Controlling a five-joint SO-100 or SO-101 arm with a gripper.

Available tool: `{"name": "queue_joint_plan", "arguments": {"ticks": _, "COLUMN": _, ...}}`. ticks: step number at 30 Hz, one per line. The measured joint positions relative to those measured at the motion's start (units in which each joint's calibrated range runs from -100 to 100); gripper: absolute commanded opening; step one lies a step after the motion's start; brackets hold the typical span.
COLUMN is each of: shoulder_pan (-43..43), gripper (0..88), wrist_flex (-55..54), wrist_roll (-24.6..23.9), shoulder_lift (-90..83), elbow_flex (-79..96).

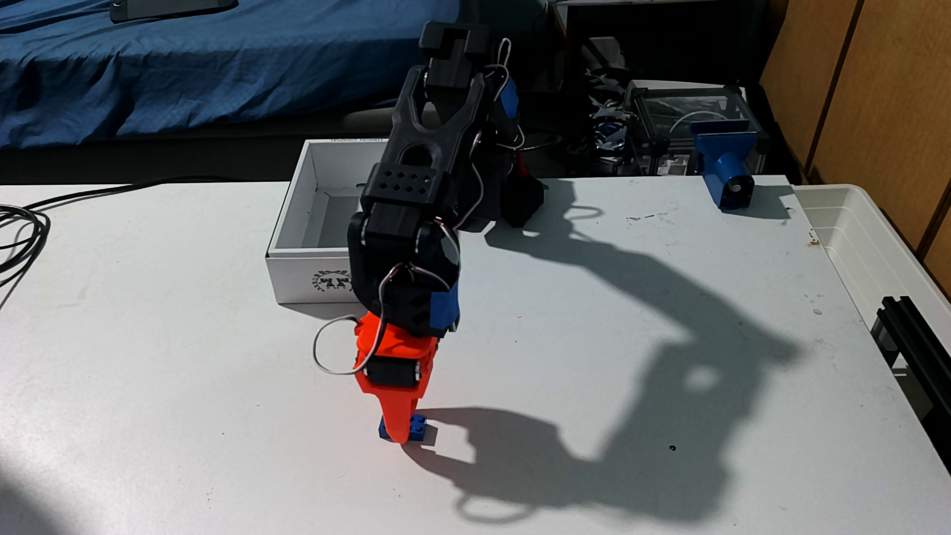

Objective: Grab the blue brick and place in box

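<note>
Fixed view. A white table [592,319] in hard sunlight carries the whole setup; the light falls from the left of the view, so the arm's shadow stretches rightward across the bare top. A translucent plastic tub [869,242] sits against the table's right edge, and a dark cable [20,231] loops at its left edge.

The black arm [411,206] rises from its base near the far edge, folds forward and points steeply down toward the near side of the table, a pose that brings the fingers onto the target from above.

The box [303,242], white and without a lid, stands just behind the arm with its emblem side facing the camera. It is near the working spot, probably so that the carry is short. A blue plastic mount [725,164] stands at the far right corner, well apart from the work.

The orange gripper [399,434] reaches down to the tabletop with its tip against the blue brick [419,429]. The brick rests on the table, studs up, partly hidden behind the orange finger. Only one finger shows clearly, so whether the gripper is clamped on the brick or merely set around it cannot be told.
</note>
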Motion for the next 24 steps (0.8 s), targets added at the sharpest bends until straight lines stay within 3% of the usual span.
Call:
{"name": "queue_joint_plan", "arguments": {"ticks": 8, "shoulder_pan": 0.0, "gripper": 1.4, "wrist_flex": 0.0, "wrist_roll": 0.0, "shoulder_lift": 0.0, "elbow_flex": 0.0}}
{"name": "queue_joint_plan", "arguments": {"ticks": 17, "shoulder_pan": 0.0, "gripper": 0.8, "wrist_flex": 0.2, "wrist_roll": 0.0, "shoulder_lift": 0.0, "elbow_flex": -0.2}}
{"name": "queue_joint_plan", "arguments": {"ticks": 24, "shoulder_pan": 1.0, "gripper": 0.8, "wrist_flex": 8.9, "wrist_roll": 0.0, "shoulder_lift": 0.2, "elbow_flex": -4.5}}
